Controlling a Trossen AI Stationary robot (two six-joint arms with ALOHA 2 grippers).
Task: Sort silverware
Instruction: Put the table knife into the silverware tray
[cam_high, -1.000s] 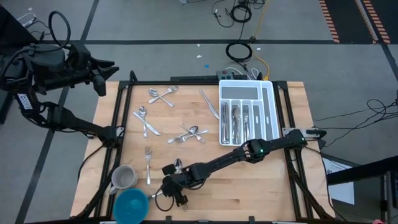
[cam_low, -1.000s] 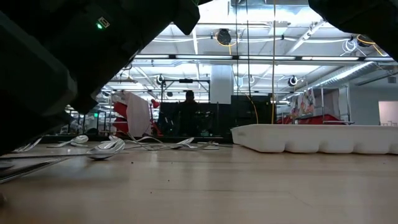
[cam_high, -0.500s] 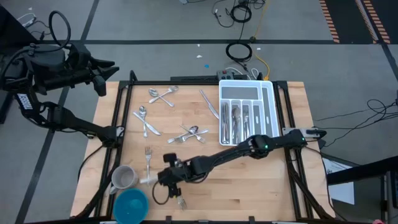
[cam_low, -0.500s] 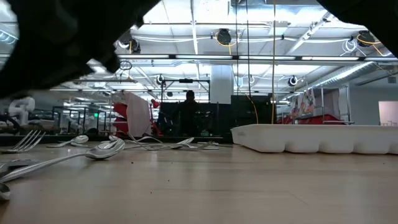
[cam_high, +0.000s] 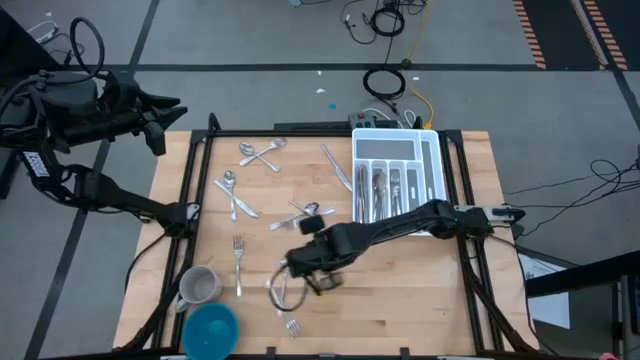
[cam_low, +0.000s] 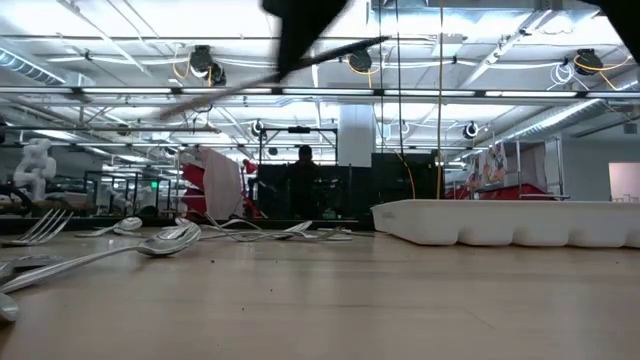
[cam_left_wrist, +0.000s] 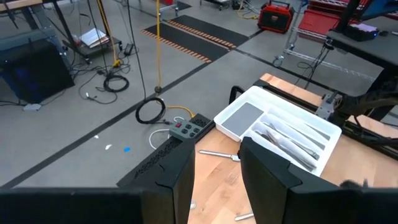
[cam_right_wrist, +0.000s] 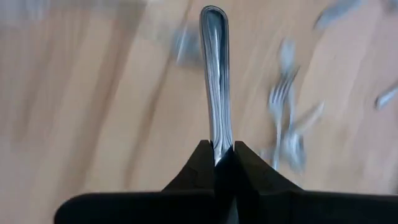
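My right gripper hangs over the table's near middle, shut on one piece of silverware. Its slim handle with a rounded end points away from the fingers, and its head is hidden behind them. In the low view that piece is a dark slanting streak high above the table. Loose forks, spoons and a knife lie flat on the wood. The white organiser tray at the far right holds several pieces. My left gripper is open, raised off the table's far left corner. My right gripper pinches the piece's handle between its two fingertips. The fingers slant down from the table's right side. The handle's free end sticks out past the fingertips. The piece is lifted clear of the table and tilted.
A grey mug and a blue bowl stand at the near left corner. A fork lies near the front edge, below my right gripper. Bare wood lies between the gripper and the tray. A power strip and cables lie behind the table.
My right gripper has risen from the table near the front edge. It has swung toward the right and far side, toward the tray, tipping more steeply down. The silverware piece it holds has come up clear of the wood. The fork at the front edge has stayed.
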